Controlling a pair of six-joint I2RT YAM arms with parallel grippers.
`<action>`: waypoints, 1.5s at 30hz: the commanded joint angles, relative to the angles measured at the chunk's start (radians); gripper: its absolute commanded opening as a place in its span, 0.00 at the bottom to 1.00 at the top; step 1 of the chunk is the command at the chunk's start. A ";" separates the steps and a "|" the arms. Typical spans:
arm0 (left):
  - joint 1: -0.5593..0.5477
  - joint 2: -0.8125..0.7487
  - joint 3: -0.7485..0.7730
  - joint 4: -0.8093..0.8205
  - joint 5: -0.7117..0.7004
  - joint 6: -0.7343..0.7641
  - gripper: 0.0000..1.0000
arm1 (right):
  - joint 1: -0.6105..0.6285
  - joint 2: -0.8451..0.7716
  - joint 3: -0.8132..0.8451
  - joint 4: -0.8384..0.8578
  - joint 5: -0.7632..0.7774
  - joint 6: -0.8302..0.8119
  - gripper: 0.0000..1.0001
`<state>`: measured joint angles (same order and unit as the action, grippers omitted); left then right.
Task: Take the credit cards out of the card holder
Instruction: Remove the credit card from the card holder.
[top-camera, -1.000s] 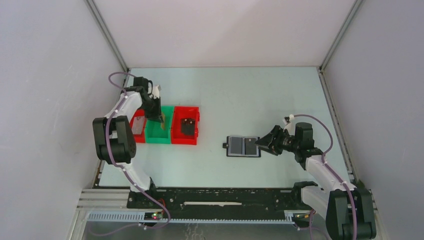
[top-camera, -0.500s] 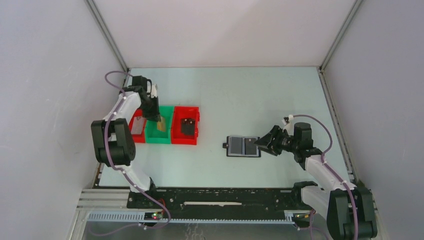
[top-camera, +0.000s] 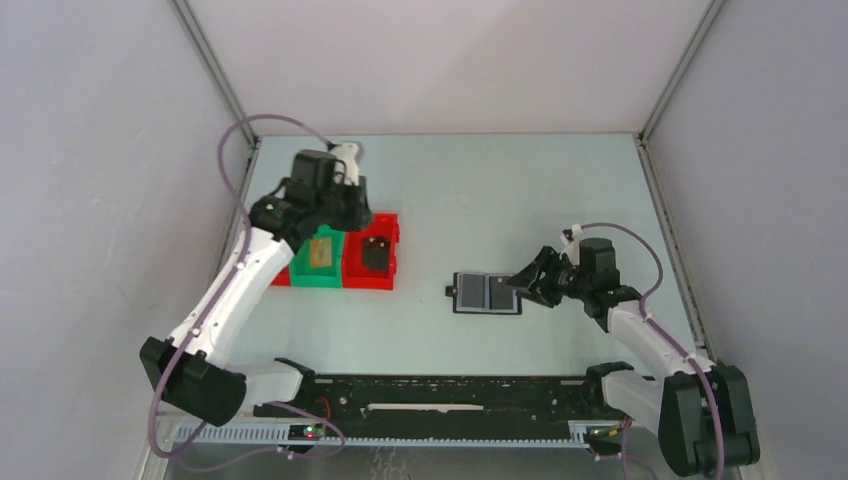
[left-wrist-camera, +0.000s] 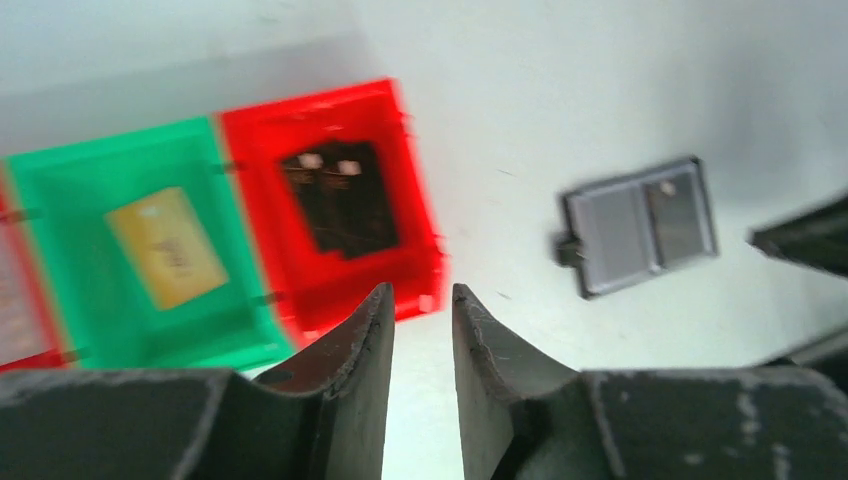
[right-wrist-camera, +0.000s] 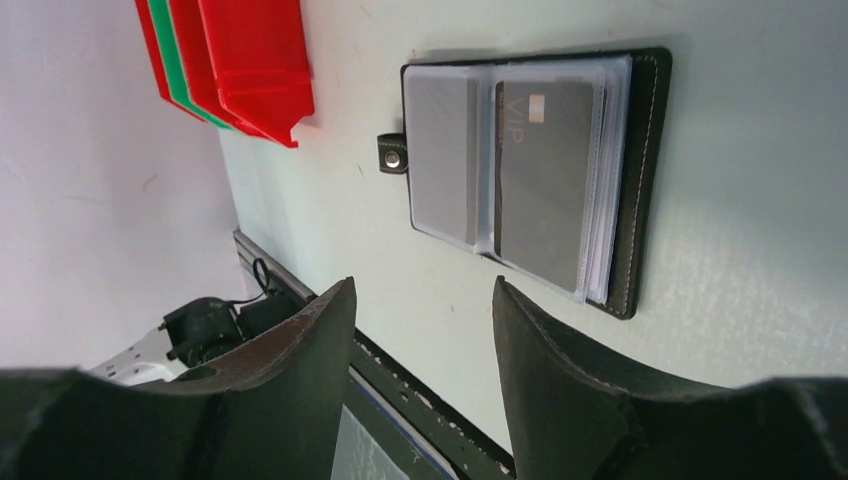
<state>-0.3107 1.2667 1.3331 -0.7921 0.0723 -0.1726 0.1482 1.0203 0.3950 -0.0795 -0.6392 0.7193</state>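
1. Black card holder (top-camera: 487, 292) lies open and flat on the pale green worktop (top-camera: 500, 190), to the right of the middle, with its small snap tab (right-wrist-camera: 392, 153) on the side towards the trays.
2. Two grey credit cards (right-wrist-camera: 545, 175) sit side by side inside its clear sleeves. The right wrist view shows faint "VIP" letters on one of them.
3. The right end effector (top-camera: 520, 285) is low, at the right edge of the holder. Its fingers (right-wrist-camera: 300, 350) stand wide apart and nothing is between them. No fingertip touches the holder.
4. The left end effector (top-camera: 345, 212) is high above the row of trays, well apart from the holder. Its fingers (left-wrist-camera: 365, 340) have only a narrow gap between them, and the gap is empty.
5. The trays stand in a row at the left side of the worktop, touching each other: a red tray (top-camera: 390, 225), a green tray (top-camera: 305, 272), and another red tray (top-camera: 278, 275) that the left arm mostly hides.
6. A yellowish card (left-wrist-camera: 168, 248) lies flat in the green tray, a little turned.
7. Two overlapping black cards lie in the red tray nearest to the holder.
8. The left wrist view is blurred, so the details of the yellowish card are not readable.
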 joint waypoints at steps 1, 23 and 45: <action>-0.145 0.013 -0.144 0.145 0.094 -0.179 0.33 | 0.030 0.073 0.081 -0.055 0.083 -0.059 0.61; -0.474 0.535 -0.201 0.871 0.367 -0.693 0.33 | 0.093 0.325 0.179 -0.059 0.296 -0.086 0.51; -0.439 0.674 -0.265 0.927 0.404 -0.701 0.33 | 0.104 0.313 0.178 -0.008 0.241 -0.072 0.44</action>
<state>-0.7513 1.9209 1.0832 0.0978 0.4500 -0.8654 0.2409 1.3205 0.5453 -0.1261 -0.3840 0.6525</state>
